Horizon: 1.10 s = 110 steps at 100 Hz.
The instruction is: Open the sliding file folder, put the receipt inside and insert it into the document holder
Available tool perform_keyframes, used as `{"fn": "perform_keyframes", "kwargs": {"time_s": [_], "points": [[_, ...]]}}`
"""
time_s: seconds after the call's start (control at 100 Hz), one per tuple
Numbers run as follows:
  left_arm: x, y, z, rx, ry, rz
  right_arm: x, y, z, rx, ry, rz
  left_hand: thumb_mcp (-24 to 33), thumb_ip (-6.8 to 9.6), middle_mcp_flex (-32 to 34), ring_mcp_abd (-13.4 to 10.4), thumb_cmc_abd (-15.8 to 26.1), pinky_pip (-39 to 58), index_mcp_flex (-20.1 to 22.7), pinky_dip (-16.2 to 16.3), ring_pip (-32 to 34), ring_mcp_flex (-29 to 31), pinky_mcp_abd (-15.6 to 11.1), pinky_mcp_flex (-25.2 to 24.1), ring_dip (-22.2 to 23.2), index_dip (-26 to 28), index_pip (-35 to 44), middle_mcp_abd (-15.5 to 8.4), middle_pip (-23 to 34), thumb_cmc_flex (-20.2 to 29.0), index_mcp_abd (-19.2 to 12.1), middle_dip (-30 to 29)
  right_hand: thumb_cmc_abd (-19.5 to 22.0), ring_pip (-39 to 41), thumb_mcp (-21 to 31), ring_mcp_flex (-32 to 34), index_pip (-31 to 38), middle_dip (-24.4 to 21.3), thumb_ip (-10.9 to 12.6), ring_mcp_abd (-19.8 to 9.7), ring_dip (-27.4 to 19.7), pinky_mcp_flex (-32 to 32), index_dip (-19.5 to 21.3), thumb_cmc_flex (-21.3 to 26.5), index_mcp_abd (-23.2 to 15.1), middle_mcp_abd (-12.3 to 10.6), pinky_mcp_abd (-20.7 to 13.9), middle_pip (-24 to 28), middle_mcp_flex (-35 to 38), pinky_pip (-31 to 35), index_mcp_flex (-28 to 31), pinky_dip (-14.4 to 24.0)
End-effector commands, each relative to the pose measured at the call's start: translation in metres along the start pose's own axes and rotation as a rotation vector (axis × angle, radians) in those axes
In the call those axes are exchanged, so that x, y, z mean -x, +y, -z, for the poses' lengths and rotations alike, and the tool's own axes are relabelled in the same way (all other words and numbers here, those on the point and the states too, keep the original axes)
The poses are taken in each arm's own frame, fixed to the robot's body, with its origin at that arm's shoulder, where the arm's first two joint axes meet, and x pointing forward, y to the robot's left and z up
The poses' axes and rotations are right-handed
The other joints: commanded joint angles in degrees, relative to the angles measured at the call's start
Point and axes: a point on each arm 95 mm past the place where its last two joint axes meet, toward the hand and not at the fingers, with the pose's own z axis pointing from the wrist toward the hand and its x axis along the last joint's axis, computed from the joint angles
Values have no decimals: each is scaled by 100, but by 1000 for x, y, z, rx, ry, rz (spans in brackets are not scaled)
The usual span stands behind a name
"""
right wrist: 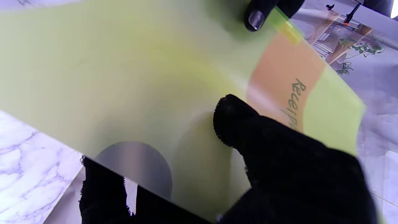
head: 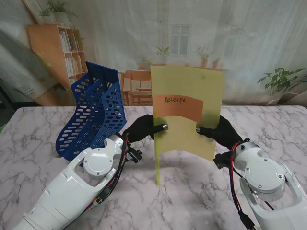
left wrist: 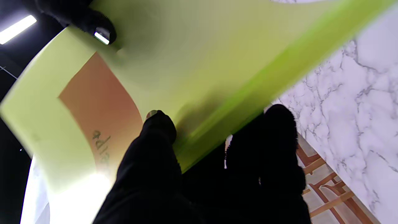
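A translucent yellow-green file folder [head: 188, 112] stands upright over the middle of the table, its lower left corner near the marble. An orange receipt [head: 178, 106] marked "Receipt" shows through it. My left hand [head: 142, 128], in a black glove, pinches the folder's left edge. My right hand [head: 218, 132] grips the right edge. In the left wrist view the folder [left wrist: 199, 62] fills the frame with my fingers [left wrist: 157, 140] on it, and the receipt [left wrist: 99, 112] glows orange. The right wrist view shows the folder [right wrist: 124, 77], the receipt [right wrist: 284, 84] and my gloved thumb [right wrist: 236, 121] pressed on it.
A blue perforated document holder [head: 93, 112] stands at the back left, just left of my left hand. The white marble table [head: 192, 201] stretches around the folder. A printed room backdrop hangs behind the table.
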Motion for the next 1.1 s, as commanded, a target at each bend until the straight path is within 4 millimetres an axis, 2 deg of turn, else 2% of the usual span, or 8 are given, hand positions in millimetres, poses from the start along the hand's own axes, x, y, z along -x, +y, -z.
{"fn": "perform_keyframes", "kwargs": {"time_s": [0.0,0.19,0.46,0.59,0.7,0.76,1.0,1.09], "points": [[-9,1,-2,17,28,8,8,-7,2,-28,-10,-22,207,100,222,-11,27,304,143,9,160,200,-256,149,61,72,76,-67,139,465,-601,78,214,-908,-60,-502,418,-480,71,85,-459,-501,-71,392,-307,-79,260,-455,-336,-720,88,-148],[-7,-2,-5,37,6,8,16,-13,0,-56,22,-64,226,104,230,12,32,323,159,-4,140,201,-239,139,94,72,27,-24,122,465,-554,89,150,-2243,-14,-220,565,-798,74,336,-1263,-722,-255,397,-427,-281,471,-865,449,-1874,54,-940],[-9,-4,-13,104,-16,11,22,-26,-3,-27,40,-30,238,105,247,40,40,359,161,-4,146,222,-218,136,128,45,-34,0,111,465,-484,95,-774,-1161,389,2644,485,-407,28,-170,-703,1778,86,171,-1145,-753,-505,663,2936,-297,78,-1135],[-10,-4,-14,133,-22,11,25,-31,-6,-17,58,3,241,99,241,46,47,369,156,-5,135,206,-206,121,135,27,-64,7,101,465,-457,95,-1075,-689,210,3093,-1483,-168,42,-377,-256,2123,-1619,-48,-445,-919,-882,962,3517,-91,311,-1224],[-10,-2,-14,141,-26,17,26,-34,-7,-14,60,-7,244,100,235,45,60,357,149,-11,121,187,-211,89,138,22,-76,5,94,465,-462,94,-856,-505,47,3180,-895,301,24,-305,112,1939,-2222,-164,-706,-774,-720,1281,3598,-87,968,-1159],[-10,-1,-14,142,-27,21,27,-35,-8,-11,62,-16,230,95,215,39,68,357,142,-11,113,173,-217,79,139,16,-86,-5,84,465,-461,91,-628,-491,-85,3113,-504,530,28,-232,152,1809,-2062,-150,-986,-765,-599,1493,3525,-40,1709,-1093],[-7,1,-9,144,-43,33,27,-36,-14,91,150,-23,28,121,-4,41,79,239,-119,-14,-82,-56,-293,-143,57,-591,-752,-143,-127,439,-175,-51,-176,-339,-21,3399,-368,958,59,-326,65,2320,-487,133,-912,-943,-697,1487,3627,154,1348,-1024],[-7,0,-8,149,-47,27,25,-33,-14,140,194,-37,-109,154,-480,72,-78,11,-500,4,-336,-399,-297,-400,-66,-770,-1587,-73,-287,-456,190,-223,-103,-241,-12,3450,-280,1056,51,-405,125,2406,-323,171,-971,-964,-785,1622,3591,172,1264,-1029]]}}
